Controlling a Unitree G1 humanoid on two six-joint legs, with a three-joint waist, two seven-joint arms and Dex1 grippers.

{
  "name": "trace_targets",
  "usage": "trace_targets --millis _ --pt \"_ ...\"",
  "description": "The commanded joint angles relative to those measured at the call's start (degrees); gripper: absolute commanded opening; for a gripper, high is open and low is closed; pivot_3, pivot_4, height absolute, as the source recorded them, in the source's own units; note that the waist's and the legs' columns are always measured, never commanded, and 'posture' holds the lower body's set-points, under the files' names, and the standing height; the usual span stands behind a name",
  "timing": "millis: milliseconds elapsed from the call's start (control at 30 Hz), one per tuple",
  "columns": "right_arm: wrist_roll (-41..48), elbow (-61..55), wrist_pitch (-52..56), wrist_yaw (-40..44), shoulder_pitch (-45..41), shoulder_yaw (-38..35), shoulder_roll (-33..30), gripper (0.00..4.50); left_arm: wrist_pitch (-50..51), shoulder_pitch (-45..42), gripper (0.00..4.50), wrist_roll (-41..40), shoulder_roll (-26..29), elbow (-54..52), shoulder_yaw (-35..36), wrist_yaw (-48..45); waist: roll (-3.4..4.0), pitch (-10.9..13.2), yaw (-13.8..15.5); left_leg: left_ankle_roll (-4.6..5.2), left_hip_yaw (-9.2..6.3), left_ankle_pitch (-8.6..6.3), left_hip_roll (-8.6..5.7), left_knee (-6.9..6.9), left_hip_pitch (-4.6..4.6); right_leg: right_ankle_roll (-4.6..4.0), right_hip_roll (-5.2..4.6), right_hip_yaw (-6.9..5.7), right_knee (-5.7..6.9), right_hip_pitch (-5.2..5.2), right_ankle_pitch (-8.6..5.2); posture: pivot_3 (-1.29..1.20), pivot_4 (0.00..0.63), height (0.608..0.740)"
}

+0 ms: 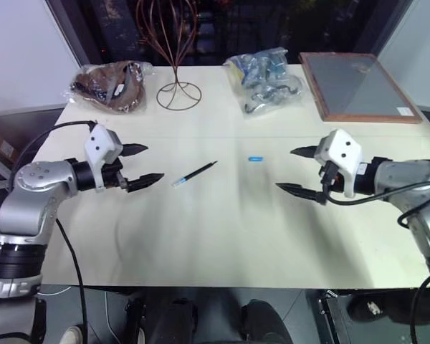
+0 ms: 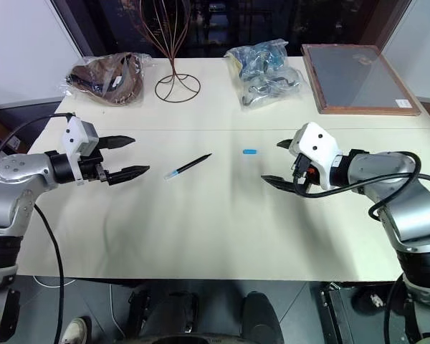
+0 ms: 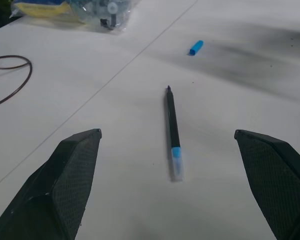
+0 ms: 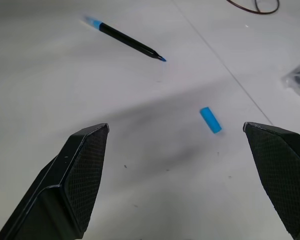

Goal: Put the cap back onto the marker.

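A pale cream table (image 1: 222,244) carries everything, a faint seam line running across it from side to side. At its far right corner lies a flat wood-framed panel (image 1: 358,86) with a grey face; a small white label (image 1: 404,111) sits at its near right corner, the print too small to read. At the far left is a clear plastic bag of brown items (image 1: 111,84), and near the far middle a second clear bag (image 1: 264,82) holding blue, yellow and dark pieces; any writing on either bag cannot be made out. Between the two bags stands a thin brown wire stand (image 1: 177,79) on a ring base.

The left tool (image 1: 141,165) hangs over the left part of the table, its two black fingers spread wide and holding nothing, pointing toward the middle. The right tool (image 1: 299,170) hangs over the right part, likewise spread wide and empty, pointing back toward the middle.

Between them, nearer the left tool, the marker (image 1: 196,173) lies flat on the table just on the near side of the seam, slanted, its dark uncapped tip toward the far right and its pale bluish-white end toward the near left. No brand or lettering is legible on its black barrel. The cap (image 1: 255,158), a small bright blue tube, lies on its side apart from the marker, off beyond the marker's tip and toward the right tool, touching neither the marker nor either tool.
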Motion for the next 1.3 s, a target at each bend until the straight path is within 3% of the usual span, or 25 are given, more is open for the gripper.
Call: trace_targets --millis 33,900,1300 --pt "-0.2 -1.0 -0.4 -0.5 -1.1 -0.7 0.1 4.46 -0.7 0.2 4.50 -0.3 0.8 -2.0 2.1 0.5 0.00 0.0 0.0 0.00 0.00 0.00 0.00 0.00 0.00 0.00 0.00 0.00 0.00 0.00 0.00 0.00 0.150 0.740" --pt "-1.3 0.9 -2.4 0.3 -1.6 0.6 0.6 4.46 -0.8 1.9 4.50 0.2 -0.1 -4.1 1.2 3.4 0.00 0.0 0.0 0.00 0.00 0.00 0.00 -0.01 -0.01 0.00 -0.01 0.00 0.01 -0.03 0.00 0.00 0.150 0.740" --pt "-1.4 -1.7 -0.8 -1.7 0.3 0.2 2.0 4.46 -4.1 -1.9 4.50 6.5 -5.7 1.6 -4.7 7.6 0.00 0.0 0.1 0.00 0.01 0.00 -0.02 0.00 -0.01 0.00 0.00 -0.01 0.03 -0.03 0.00 0.00 0.150 0.740"
